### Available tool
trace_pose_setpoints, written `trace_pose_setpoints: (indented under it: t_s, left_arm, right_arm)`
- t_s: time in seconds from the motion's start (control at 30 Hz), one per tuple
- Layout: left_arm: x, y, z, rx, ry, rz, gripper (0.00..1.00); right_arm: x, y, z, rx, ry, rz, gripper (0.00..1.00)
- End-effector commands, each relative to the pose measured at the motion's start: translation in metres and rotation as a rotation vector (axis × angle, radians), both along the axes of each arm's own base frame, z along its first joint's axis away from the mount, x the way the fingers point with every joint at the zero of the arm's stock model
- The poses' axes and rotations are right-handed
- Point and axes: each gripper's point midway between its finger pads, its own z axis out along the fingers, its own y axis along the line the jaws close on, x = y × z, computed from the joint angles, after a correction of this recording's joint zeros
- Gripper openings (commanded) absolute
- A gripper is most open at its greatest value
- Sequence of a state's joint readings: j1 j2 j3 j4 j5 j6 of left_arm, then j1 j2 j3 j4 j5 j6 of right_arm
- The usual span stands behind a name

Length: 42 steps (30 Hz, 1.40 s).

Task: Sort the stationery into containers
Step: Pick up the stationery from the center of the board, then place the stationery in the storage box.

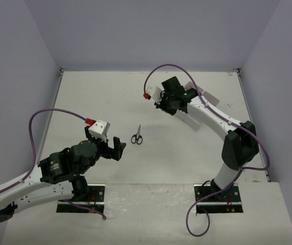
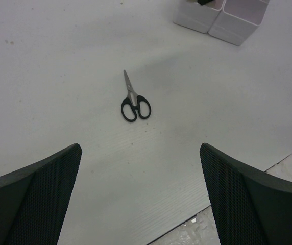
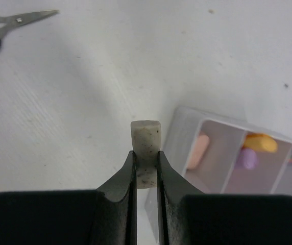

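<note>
My right gripper (image 3: 146, 155) is shut on a small, speckled white eraser (image 3: 146, 133), held upright just left of the white divided container (image 3: 183, 137). Its compartments hold a pink eraser (image 3: 198, 151), an orange marker (image 3: 261, 143) and a purple marker (image 3: 247, 158). Black-handled scissors (image 1: 137, 136) lie flat mid-table, blades pointing away. My left gripper (image 2: 140, 149) hangs open above the table, short of the scissors (image 2: 134, 102), nothing between its fingers. In the top view the right arm covers most of the container (image 1: 193, 121).
Grey walls enclose the table on three sides. A raised pale strip (image 1: 151, 209) runs along the near edge by the arm bases. The container's near corner (image 2: 218, 20) shows at the top of the left wrist view.
</note>
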State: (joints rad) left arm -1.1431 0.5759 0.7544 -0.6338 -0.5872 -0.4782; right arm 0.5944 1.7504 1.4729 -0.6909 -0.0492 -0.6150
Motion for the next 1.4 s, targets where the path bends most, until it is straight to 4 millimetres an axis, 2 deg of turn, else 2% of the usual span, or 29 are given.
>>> trace_pose_setpoints:
  t_s: [0.0,0.07,0.13,0.27,0.4,0.57,0.67,1.03,1.2,1.3,1.37]
  left_arm:
    - [0.0,-0.003,0.005,-0.016,-0.025,-0.024,1.0]
    - [0.0,-0.004,0.003,-0.01,-0.023,-0.029,1.0]
    - [-0.001,-0.006,0.003,-0.009,-0.021,-0.037,1.0]
    - [-0.001,-0.005,0.006,-0.017,-0.026,-0.039,1.0]
    - [-0.002,-0.004,0.009,-0.034,-0.033,-0.04,1.0]
    - [-0.002,-0.004,0.007,-0.032,-0.032,-0.04,1.0]
    - [-0.001,-0.004,0.007,-0.027,-0.03,-0.038,1.0]
    - [0.0,-0.003,0.005,-0.019,-0.027,-0.026,1.0]
    - [0.0,-0.003,0.004,-0.018,-0.026,-0.023,1.0]
    - [0.0,-0.003,0.004,-0.018,-0.025,-0.024,1.0]
    - [0.0,-0.003,0.004,-0.018,-0.026,-0.023,1.0]
  right_arm:
    - [0.028,-0.066,0.027,-0.02,-0.107,-0.34,0.0]
    - [0.036,-0.093,0.044,-0.006,-0.149,-0.448,0.0]
    - [0.04,-0.119,0.051,-0.032,-0.186,-0.54,0.0]
    - [0.043,-0.151,0.046,-0.111,-0.205,-0.631,0.0]
    - [0.044,-0.172,0.034,-0.133,-0.184,-0.703,0.0]
    - [0.046,-0.182,0.029,-0.144,-0.196,-0.736,0.0]
    - [0.047,-0.191,0.018,-0.172,-0.179,-0.759,0.0]
    - [0.054,-0.185,0.003,-0.169,-0.165,-0.722,0.11]
    - [0.054,-0.186,-0.007,-0.186,-0.145,-0.723,0.23]
    - [0.054,-0.185,-0.003,-0.17,-0.15,-0.726,0.35]
    - [0.053,-0.184,0.001,-0.16,-0.154,-0.726,0.38]
